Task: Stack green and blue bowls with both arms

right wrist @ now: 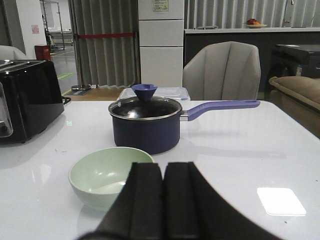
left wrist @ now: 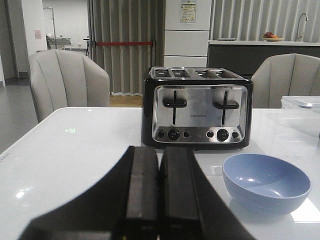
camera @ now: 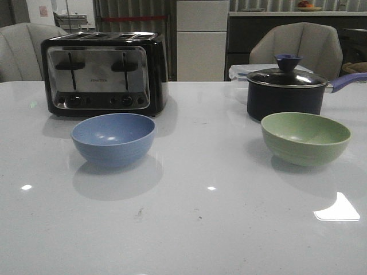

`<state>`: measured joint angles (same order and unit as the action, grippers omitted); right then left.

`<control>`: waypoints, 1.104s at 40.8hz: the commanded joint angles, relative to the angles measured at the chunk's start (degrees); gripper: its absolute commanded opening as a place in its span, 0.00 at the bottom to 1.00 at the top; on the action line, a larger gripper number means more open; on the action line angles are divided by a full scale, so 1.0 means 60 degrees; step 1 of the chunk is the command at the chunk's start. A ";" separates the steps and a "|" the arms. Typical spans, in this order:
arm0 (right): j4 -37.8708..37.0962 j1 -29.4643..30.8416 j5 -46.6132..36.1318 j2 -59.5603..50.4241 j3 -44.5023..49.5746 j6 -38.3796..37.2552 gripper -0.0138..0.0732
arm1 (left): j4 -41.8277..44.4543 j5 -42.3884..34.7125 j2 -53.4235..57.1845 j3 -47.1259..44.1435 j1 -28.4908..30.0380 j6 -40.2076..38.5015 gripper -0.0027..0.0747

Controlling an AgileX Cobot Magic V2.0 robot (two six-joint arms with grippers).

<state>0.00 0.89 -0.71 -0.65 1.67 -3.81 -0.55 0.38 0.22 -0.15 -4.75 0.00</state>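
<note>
The dusty blue bowl [camera: 113,138] stands upright and empty on the white table, left of centre, in front of the toaster. The pale green bowl [camera: 305,137] stands upright and empty at the right, in front of the saucepan. The bowls are far apart. Neither gripper shows in the front view. In the left wrist view the left gripper [left wrist: 159,152] is shut and empty, with the blue bowl [left wrist: 266,182] beside it, apart. In the right wrist view the right gripper [right wrist: 163,167] is shut and empty, its dark fingers hiding part of the green bowl [right wrist: 102,175].
A black and chrome toaster [camera: 105,73] stands behind the blue bowl. A dark lidded saucepan [camera: 287,90] with a blue handle stands behind the green bowl, a clear lidded box [camera: 238,73] behind it. Grey chairs stand beyond the table's far edge.
</note>
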 commanded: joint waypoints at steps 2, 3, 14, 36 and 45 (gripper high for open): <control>0.0000 -0.0018 -0.0883 -0.0174 -0.0041 0.0037 0.22 | -0.0032 -0.0841 0.0196 -0.0049 -0.0046 -0.0059 0.15; 0.0000 -0.0018 -0.0883 -0.0174 -0.0041 0.0037 0.22 | -0.0032 -0.0841 0.0196 -0.0049 -0.0046 -0.0059 0.15; 0.0000 -0.0018 -0.0883 -0.0174 -0.0041 0.0037 0.22 | -0.0032 -0.0841 0.0196 -0.0049 -0.0046 -0.0059 0.15; 0.0000 -0.0018 -0.1197 -0.0174 -0.0176 0.0037 0.22 | -0.0032 -0.1446 0.0196 0.0025 -0.0046 0.0000 0.15; 0.0000 -0.0018 0.0177 -0.0118 -0.1809 0.0037 0.22 | -0.0032 -0.0278 0.0105 0.1766 -0.0046 0.0000 0.15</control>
<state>0.00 0.89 2.15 -0.65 -3.64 -3.81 -0.55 0.00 0.22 4.65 -4.75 0.00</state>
